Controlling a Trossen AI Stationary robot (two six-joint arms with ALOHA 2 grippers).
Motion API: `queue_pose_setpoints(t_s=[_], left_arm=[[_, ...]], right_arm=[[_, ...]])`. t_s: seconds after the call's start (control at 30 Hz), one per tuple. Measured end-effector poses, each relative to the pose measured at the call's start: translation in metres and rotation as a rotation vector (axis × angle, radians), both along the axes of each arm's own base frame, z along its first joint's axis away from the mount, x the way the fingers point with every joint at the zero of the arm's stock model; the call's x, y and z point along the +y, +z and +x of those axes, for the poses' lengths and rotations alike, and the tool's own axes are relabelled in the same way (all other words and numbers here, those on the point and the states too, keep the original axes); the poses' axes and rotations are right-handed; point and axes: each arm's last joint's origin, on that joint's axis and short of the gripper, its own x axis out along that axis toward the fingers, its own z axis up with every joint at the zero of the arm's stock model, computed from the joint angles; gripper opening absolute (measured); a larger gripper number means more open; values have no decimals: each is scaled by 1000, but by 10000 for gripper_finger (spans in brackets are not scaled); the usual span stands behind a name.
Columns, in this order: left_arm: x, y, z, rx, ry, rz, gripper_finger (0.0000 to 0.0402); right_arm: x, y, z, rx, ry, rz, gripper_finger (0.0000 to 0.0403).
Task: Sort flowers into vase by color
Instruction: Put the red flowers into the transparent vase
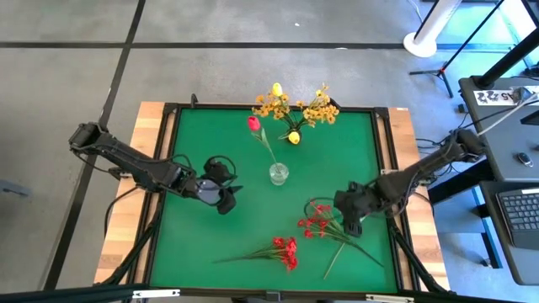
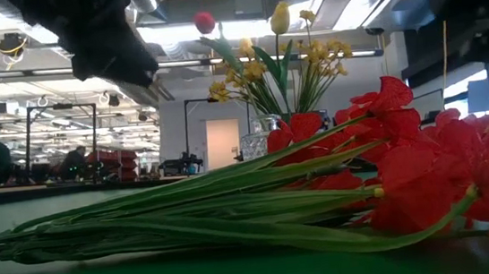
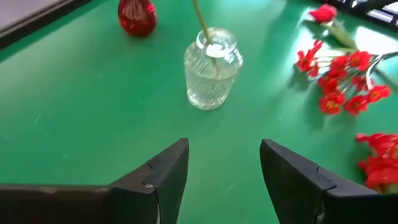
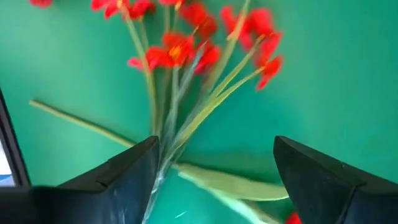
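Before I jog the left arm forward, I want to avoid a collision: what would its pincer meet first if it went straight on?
Most likely the clear glass vase holding one red tulip. The left pincer is open and points at it across bare green table. Depth is unclear, so it may pass just above.

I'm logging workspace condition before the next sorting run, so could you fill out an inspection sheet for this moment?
Surface: green mat in a black frame, on a wooden table.
Job's things: clear glass vase mid-mat holds one red tulip; a second vase at the far edge holds yellow flowers. Two red sprays lie flat: red cluster near the front, red cluster with stems under the right arm.
Clutter: nothing seen.
Grippers: left gripper open, empty, facing the glass vase; right gripper open above the stems, not gripping.
Cables: cables by the side desk.
Surroundings: laptop, people seated far behind.
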Motion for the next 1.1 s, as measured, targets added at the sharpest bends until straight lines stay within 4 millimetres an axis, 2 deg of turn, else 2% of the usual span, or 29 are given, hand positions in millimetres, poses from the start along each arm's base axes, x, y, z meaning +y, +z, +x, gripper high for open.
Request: queue_pose_setpoints(t_s=[0.23, 0.4, 0.63, 0.9, 1.0, 1.1], left_arm=[[-10, 8, 5, -85, -77, 3, 190], [-21, 12, 4, -132, -128, -8, 190], [-36, 2, -1, -229, -183, -57, 190], [-41, -17, -9, -314, -196, -115, 190], [-41, -19, -11, -314, -199, -119, 190], [-41, -19, -11, -315, -200, -117, 190]], right_arm=[[32, -18, 3, 25, 0, 29, 314], [47, -34, 6, 60, -8, 15, 314], [53, -57, 9, 137, -55, -48, 314], [56, -74, 14, 185, -91, -95, 313], [56, -76, 14, 188, -108, -99, 294], [56, -75, 14, 181, -110, -92, 250]])
